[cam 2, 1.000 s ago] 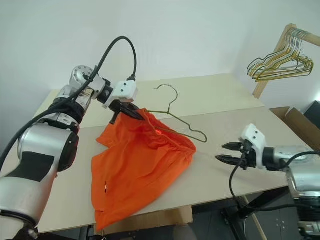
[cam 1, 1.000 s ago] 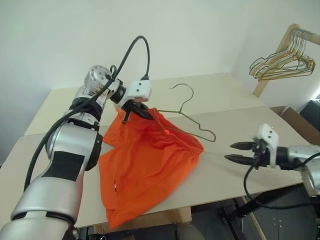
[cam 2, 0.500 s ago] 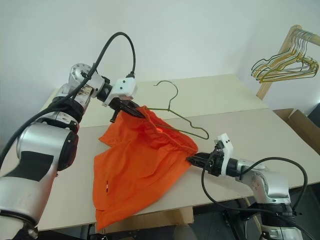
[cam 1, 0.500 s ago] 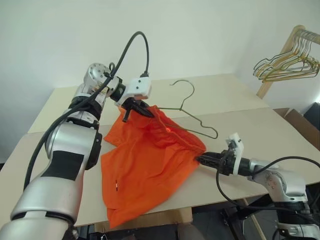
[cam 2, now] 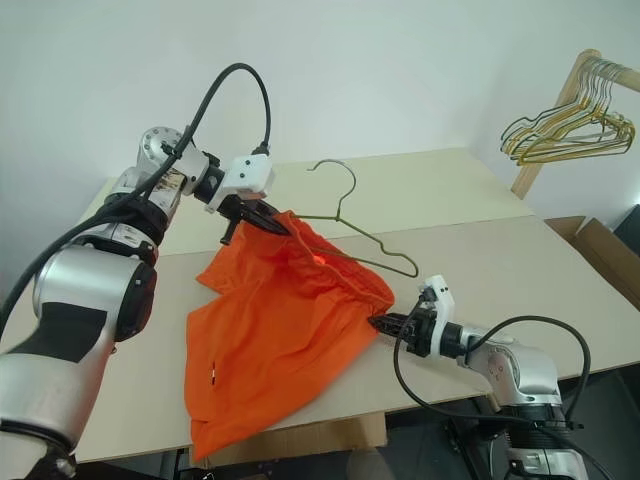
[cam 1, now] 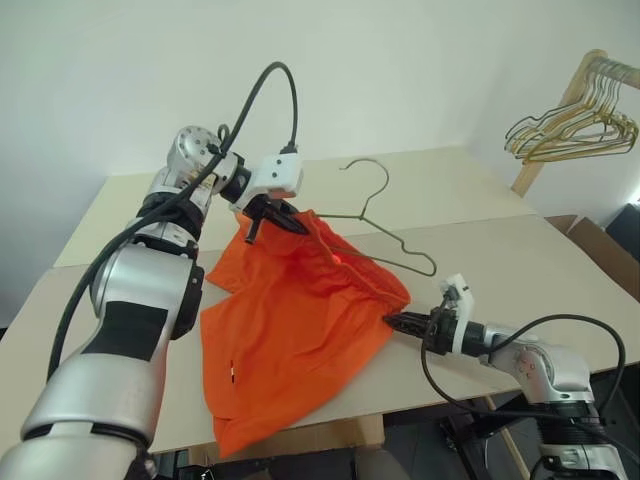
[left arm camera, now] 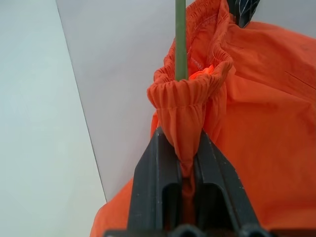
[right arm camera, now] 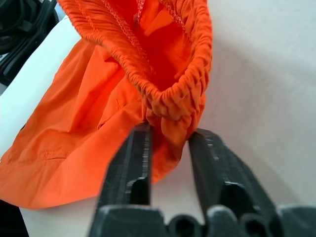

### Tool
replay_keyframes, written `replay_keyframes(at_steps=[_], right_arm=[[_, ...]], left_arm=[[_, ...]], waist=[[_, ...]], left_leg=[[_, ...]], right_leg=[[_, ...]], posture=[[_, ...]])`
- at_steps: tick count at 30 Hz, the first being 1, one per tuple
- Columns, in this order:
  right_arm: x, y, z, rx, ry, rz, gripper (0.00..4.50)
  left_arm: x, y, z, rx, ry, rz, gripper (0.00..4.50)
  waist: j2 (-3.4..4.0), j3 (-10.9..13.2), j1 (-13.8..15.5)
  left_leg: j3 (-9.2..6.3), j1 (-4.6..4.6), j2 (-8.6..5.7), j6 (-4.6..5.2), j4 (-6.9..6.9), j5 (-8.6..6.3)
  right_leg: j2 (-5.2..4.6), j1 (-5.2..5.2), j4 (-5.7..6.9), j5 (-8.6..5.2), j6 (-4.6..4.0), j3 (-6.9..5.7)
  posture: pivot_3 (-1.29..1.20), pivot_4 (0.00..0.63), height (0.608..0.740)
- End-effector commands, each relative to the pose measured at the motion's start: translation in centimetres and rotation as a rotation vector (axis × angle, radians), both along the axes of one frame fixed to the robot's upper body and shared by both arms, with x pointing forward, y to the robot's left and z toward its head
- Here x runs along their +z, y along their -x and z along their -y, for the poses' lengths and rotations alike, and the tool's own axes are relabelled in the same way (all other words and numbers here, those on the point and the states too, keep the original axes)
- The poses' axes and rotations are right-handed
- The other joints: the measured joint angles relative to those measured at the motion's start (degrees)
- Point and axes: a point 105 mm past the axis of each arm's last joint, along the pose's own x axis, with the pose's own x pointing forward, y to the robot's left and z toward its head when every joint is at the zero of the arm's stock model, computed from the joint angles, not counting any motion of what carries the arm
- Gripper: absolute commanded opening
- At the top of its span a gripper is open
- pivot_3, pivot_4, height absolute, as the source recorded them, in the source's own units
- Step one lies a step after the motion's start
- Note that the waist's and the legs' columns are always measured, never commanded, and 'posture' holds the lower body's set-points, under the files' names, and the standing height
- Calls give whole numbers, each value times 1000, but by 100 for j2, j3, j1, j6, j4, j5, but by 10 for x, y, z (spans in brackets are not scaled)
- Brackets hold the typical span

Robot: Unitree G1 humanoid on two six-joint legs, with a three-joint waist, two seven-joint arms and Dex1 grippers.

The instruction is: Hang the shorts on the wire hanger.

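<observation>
Jaws of my left gripper (left arm camera: 190,163) pinch the shorts (cam 1: 300,320) waistband up at frame centre with the wire hanger (cam 1: 385,225) threaded in, while my right gripper (right arm camera: 170,148) brackets the lower waistband edge on the surface (cam 1: 500,260), narrowing to stretch it.

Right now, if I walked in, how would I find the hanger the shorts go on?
Look at the pale wooden table in the middle of the room, where the bright orange shorts lie. The wire hanger is at their far edge, one end tucked into the waistband, its hook toward the wall. It is a lone thin olive-green one, unlike the bunch of gold and dark hangers on the wooden rack.
</observation>
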Motion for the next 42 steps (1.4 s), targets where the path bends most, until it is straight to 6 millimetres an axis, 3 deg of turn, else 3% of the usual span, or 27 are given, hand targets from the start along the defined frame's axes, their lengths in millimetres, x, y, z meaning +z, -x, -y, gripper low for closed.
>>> replay_keyframes(at_steps=[1, 6, 18, 25, 42], right_arm=[[13, -7, 1, -15, -19, 46, 190], [13, -15, 11, -78, 15, 66, 48], [28, -32, 55, -157, 109, 124, 48], [29, -37, 57, -140, 131, 116, 48], [31, -41, 63, -127, 161, 112, 48]], left_arm=[[17, 0, 2, -4, 55, 26, 0], [26, 1, 0, -4, 98, 15, 0], [29, 2, -28, 25, 17, 66, 0], [34, 4, -26, 15, 84, 60, 0], [16, 6, -47, -1, -85, 97, 0]], waist=[[0, 0, 0], [0, 0, -2], [0, 0, -4], [0, 0, 0], [1, 1, 4]], left_leg=[[0, 0, 0, 0, 0, 0], [-1, 0, 0, 0, 0, 0], [-1, 0, 2, 0, 0, 0], [-1, -1, 2, 0, 0, 0], [0, -2, 2, 0, 0, 0]], right_leg=[[1, 0, 0, 0, 0, 0], [-1, 0, 0, 0, 0, 0], [1, 0, -1, 0, 0, 0], [0, -1, -2, 0, 0, 1], [1, -1, -6, 0, 0, 1]], posture=[[-197, 0, 740], [-206, 0, 740], [-191, 0, 740], [-190, 0, 740], [-189, 0, 740]])
